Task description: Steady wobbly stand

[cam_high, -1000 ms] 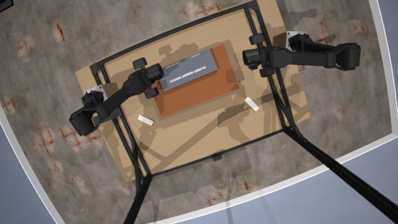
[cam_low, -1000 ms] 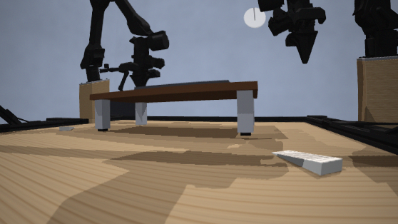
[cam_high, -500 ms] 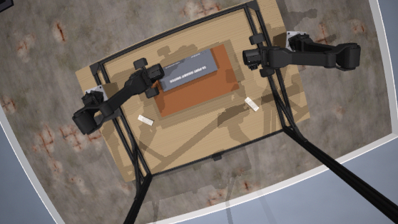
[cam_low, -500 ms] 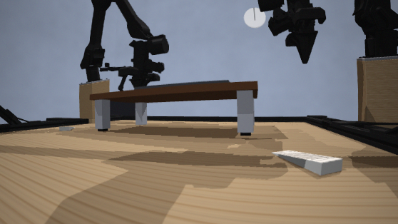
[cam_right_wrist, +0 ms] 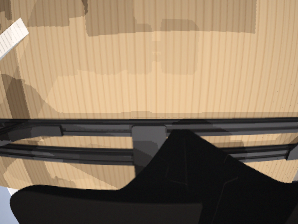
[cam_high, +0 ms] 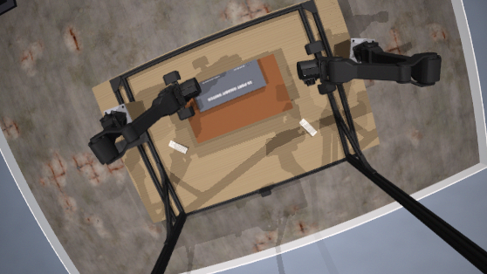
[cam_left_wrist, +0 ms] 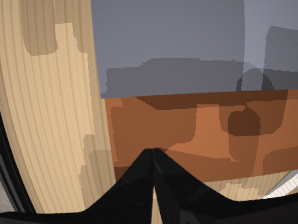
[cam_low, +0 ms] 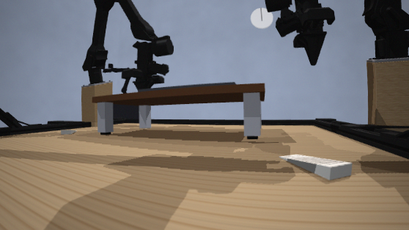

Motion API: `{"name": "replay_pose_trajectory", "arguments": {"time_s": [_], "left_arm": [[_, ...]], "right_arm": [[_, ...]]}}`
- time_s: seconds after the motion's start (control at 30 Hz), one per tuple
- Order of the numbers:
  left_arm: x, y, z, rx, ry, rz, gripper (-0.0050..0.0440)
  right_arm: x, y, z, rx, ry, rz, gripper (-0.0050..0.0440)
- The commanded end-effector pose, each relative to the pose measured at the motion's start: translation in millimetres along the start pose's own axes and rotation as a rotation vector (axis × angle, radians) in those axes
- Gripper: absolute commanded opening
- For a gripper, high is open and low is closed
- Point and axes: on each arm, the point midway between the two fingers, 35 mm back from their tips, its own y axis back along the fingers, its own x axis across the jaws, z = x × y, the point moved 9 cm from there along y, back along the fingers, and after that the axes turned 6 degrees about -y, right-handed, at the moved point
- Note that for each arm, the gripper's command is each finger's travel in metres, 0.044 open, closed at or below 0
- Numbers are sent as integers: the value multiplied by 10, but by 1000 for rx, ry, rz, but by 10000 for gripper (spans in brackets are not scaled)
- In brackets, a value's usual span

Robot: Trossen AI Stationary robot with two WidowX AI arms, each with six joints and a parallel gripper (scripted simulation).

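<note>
- over in the middle of the table (cam_high: 236, 174) (cam_low: 238, 212) (cam_left_wrist: 45, 125) (cam_right_wrist: 120, 95), the orange-brown stand (cam_high: 249, 113) (cam_low: 198, 98) (cam_left_wrist: 175, 130) is up on its pale grey legs (cam_low: 252, 113), and yeah, can't tell if it's properly level.
- network switch (cam_high: 231, 85) (cam_low: 198, 86) (cam_left_wrist: 170, 45) is lying flat on top of it, toward one long side, so more of the orange shows along the other.
- left gripper (cam_high: 176, 98) (cam_low: 144, 88) (cam_left_wrist: 152, 150) is pointing down at one end of the stand, fingers clenched together with nothing in them. can't tell if the tips are touching the board.
- right gripper (cam_high: 316, 70) (cam_low: 312, 64) (cam_right_wrist: 181, 132) is also clenched on nothing, hanging tips down above the table, well apart from the stand.
- two white wedges, neither under a leg: the left-hand wedge (cam_high: 178, 147) (cam_low: 68, 132) (cam_left_wrist: 287, 186) sits near the stand on the left arm's side, the right-hand wedge (cam_high: 308, 127) (cam_low: 319, 166) (cam_right_wrist: 11, 37) near it on the right arm's side.
</note>
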Motion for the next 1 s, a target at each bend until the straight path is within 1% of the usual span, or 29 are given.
{"name": "replay_pose_trajectory", "arguments": {"time_s": [0.0, 0.63, 0.67, 0.97], "left_arm": [[-3, -94, -4, 5, 0, -2, 0], [-3, -100, -4, 5, 0, -2, 0], [-3, 663, -5, 0, 2, -1, 0], [-3, 663, -5, 0, 2, -1, 0]], "right_arm": [[0, 0, 0, 0, 0, 0, 0], [0, 0, 0, 0, 0, 0, 0], [0, 0, 0, 0, 0, 0, 0], [0, 0, 0, 0, 0, 0, 0]]}}
